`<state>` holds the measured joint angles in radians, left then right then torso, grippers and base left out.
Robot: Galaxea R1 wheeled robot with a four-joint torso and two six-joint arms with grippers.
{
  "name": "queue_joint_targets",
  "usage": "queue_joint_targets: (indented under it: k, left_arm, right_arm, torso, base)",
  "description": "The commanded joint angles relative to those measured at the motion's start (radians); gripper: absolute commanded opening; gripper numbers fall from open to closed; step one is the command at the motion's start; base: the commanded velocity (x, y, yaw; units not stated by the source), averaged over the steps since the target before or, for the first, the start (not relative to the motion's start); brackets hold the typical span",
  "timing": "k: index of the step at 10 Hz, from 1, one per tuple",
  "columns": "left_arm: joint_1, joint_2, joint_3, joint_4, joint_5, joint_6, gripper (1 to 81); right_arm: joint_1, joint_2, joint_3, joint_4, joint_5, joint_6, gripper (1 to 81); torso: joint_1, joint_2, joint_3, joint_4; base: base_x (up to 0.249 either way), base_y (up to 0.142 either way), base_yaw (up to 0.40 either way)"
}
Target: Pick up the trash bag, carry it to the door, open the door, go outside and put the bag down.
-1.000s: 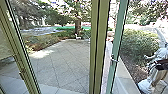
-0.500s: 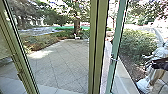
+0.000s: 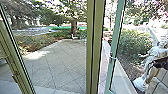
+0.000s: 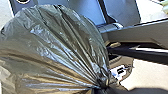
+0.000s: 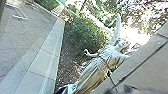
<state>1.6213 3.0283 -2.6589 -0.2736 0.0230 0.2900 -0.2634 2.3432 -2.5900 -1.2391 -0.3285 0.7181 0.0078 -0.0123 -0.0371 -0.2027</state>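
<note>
The bag [image 4: 57, 47] is gripped at its neck by the left end effector [image 4: 103, 87], the state of the right end effector cannot be told, and paving [image 3: 57, 62] is framed by posts [image 3: 97, 47].

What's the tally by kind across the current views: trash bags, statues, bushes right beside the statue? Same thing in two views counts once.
Trash bag: 1
Angel statue: 1
Bush beside the statue: 1
Total: 3
</note>
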Motion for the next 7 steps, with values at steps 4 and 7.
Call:
queue_joint_targets:
  k: [4, 7]
  left_arm:
    - [-0.027, 0.003, 0.005, -0.015, 0.071, 0.003, 1.0]
    - [-0.024, 0.002, 0.007, -0.015, 0.071, 0.006, 1.0]
  right_arm:
    - [0.149, -0.138, -0.123, -0.056, -0.101, -0.003, 81.1]
    - [0.117, -0.197, -0.139, -0.033, -0.067, -0.002, 81.1]
  torso:
    - [0.000, 0.000, 0.000, 0.000]
    - [0.000, 0.000, 0.000, 0.000]
  base:
    - [0.000, 0.000, 0.000]
    - [0.000, 0.000, 0.000]
